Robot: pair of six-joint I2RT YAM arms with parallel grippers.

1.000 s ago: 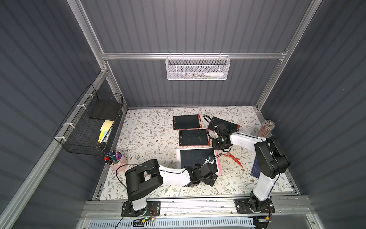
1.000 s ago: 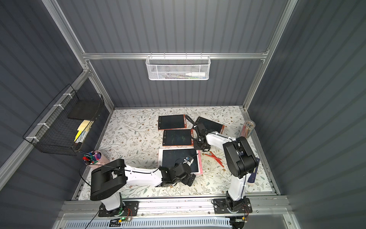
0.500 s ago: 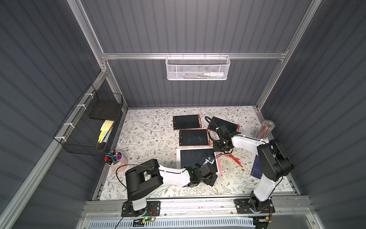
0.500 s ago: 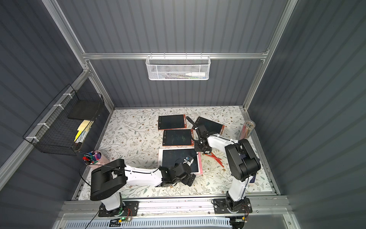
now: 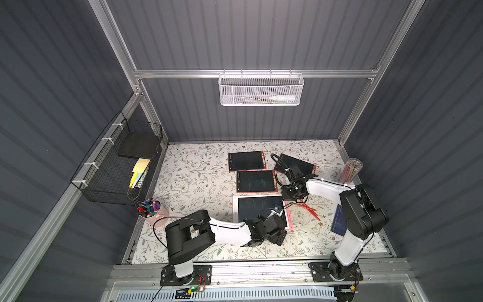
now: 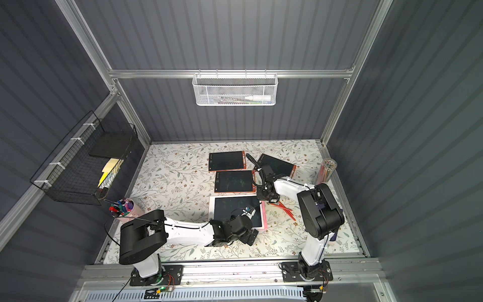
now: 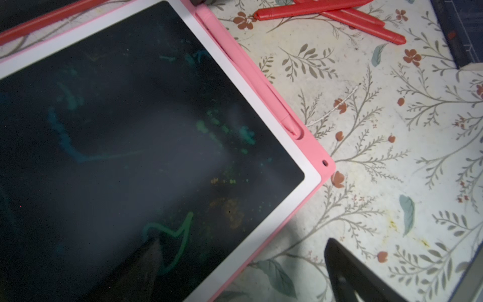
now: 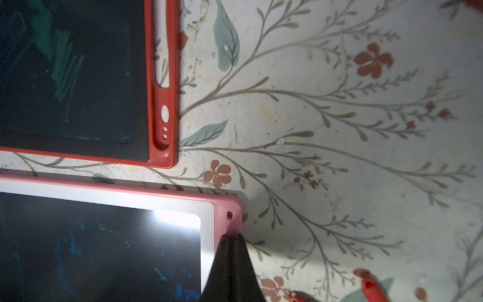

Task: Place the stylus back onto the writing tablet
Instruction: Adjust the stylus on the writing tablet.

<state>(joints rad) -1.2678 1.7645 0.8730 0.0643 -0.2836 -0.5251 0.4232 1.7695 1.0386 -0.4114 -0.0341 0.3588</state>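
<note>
The writing tablet (image 5: 251,206) is pink with a white bezel and a dark screen (image 7: 117,130), and lies flat near the table's front. A pink stylus (image 7: 248,70) lies in the slot along its right side. My right gripper (image 8: 231,239) is shut with nothing between its fingers. Its tip is over the slot strip at the tablet's far right corner (image 5: 290,200), hiding the stylus's far end. My left gripper (image 7: 243,261) is open across the tablet's near edge (image 5: 277,231). One of its fingers (image 7: 146,264) is over the screen and its other over the table.
Red styluses (image 5: 308,209) lie loose on the table right of the pink tablet. Three red-framed tablets (image 5: 254,181) lie behind it. A pencil cup (image 5: 351,170) and a dark booklet (image 5: 338,222) are at the right, and a pink marker cup (image 5: 151,209) at the left.
My right gripper, still shut, has come a little nearer, at the pink tablet's far right corner. The left arm has not moved.
</note>
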